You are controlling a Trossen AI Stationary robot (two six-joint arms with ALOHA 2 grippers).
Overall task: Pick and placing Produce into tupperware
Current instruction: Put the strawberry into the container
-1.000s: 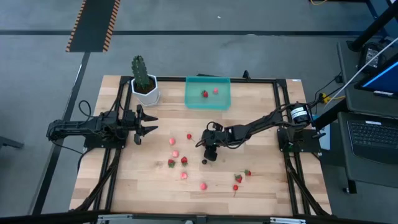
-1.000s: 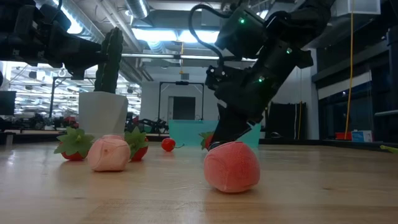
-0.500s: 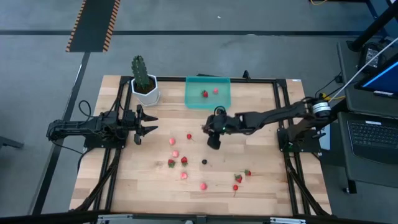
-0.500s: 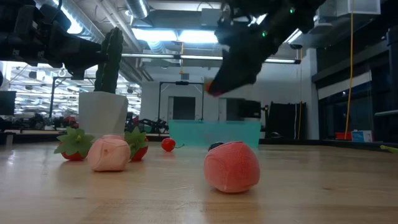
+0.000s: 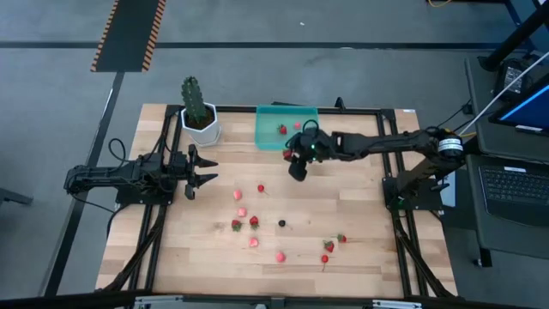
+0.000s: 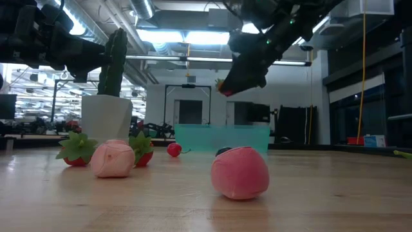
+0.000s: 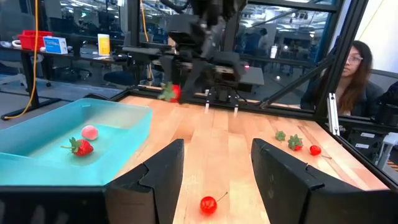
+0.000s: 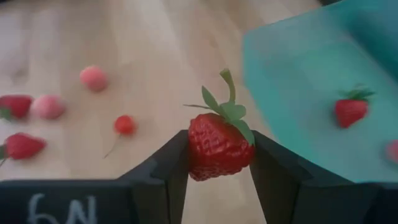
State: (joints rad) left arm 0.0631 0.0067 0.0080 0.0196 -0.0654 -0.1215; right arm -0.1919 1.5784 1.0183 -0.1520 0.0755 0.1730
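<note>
Holding a red strawberry (image 8: 217,144) with a green top, the right gripper (image 5: 296,164) sits just right of centre in the upper half of the high view, jaws pinching the fruit from both sides. It hangs above the wooden worktop (image 5: 360,257), raised clear of it in the low view, just below the lower edge of the teal tupperware (image 5: 266,137). The tupperware lies at upper centre and already contains a red strawberry (image 5: 281,130) and a pink berry (image 5: 298,125), apart from each other.

The left gripper (image 5: 204,169) rests at centre left of the high view, jaws spread, holding nothing, below the cactus (image 5: 194,98) in its white pot.

Loose produce on the worktop, lower centre: a small red piece (image 5: 261,188), a pink one (image 5: 238,196), a cluster of red and pink pieces (image 5: 245,222), a dark berry (image 5: 281,223), one pink piece (image 5: 280,256), and three red ones (image 5: 331,246) towards lower right.

A person (image 7: 348,78) sits beyond the worktop, at the right edge of the left wrist view.
</note>
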